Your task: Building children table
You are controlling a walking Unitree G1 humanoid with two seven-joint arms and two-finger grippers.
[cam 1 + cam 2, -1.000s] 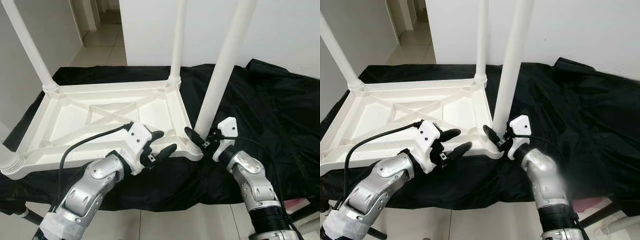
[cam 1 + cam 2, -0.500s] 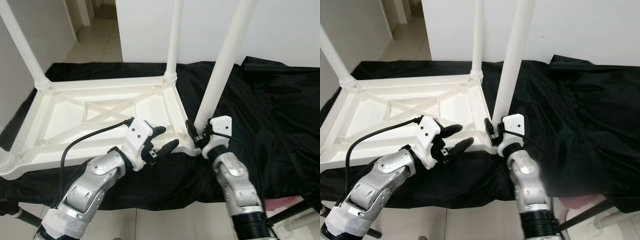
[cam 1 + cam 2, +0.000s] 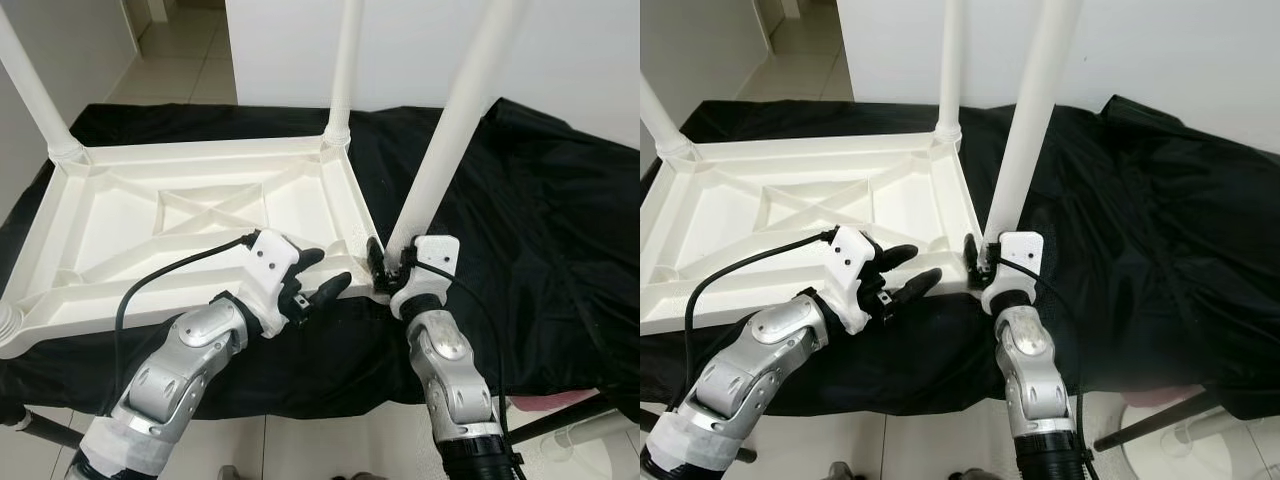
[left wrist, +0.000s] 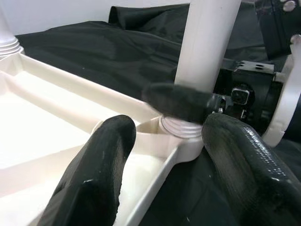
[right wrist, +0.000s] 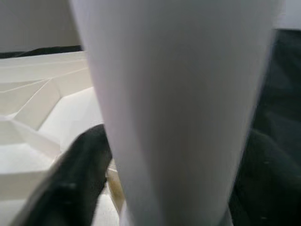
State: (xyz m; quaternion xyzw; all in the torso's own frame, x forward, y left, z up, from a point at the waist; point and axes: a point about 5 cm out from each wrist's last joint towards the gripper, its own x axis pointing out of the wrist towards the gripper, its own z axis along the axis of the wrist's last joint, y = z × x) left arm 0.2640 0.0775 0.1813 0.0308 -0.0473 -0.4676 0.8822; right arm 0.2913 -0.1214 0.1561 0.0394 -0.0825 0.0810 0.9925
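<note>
A white plastic children's table (image 3: 200,215) lies upside down on a black cloth (image 3: 540,230). Its legs stand up at the corners. The near right leg (image 3: 445,150) rises from its socket at the table's near right corner. My right gripper (image 3: 388,268) is shut on the base of that leg; in the right wrist view the leg (image 5: 174,94) sits between the black fingers (image 5: 80,174). My left gripper (image 3: 325,272) hovers open over the table's near rim, just left of that corner, with nothing held. In the left wrist view its fingers (image 4: 99,165) frame the leg socket (image 4: 181,129).
Further legs stand at the far right corner (image 3: 345,70) and the far left corner (image 3: 35,90). A white wall rises behind the cloth, and tiled floor runs off at the back left. The cloth-covered surface ends just in front of my arms.
The camera has shifted. My right arm has swung in under the near right corner and its fingers have drawn in tighter around the leg's base. The left gripper stays open by the rim.
</note>
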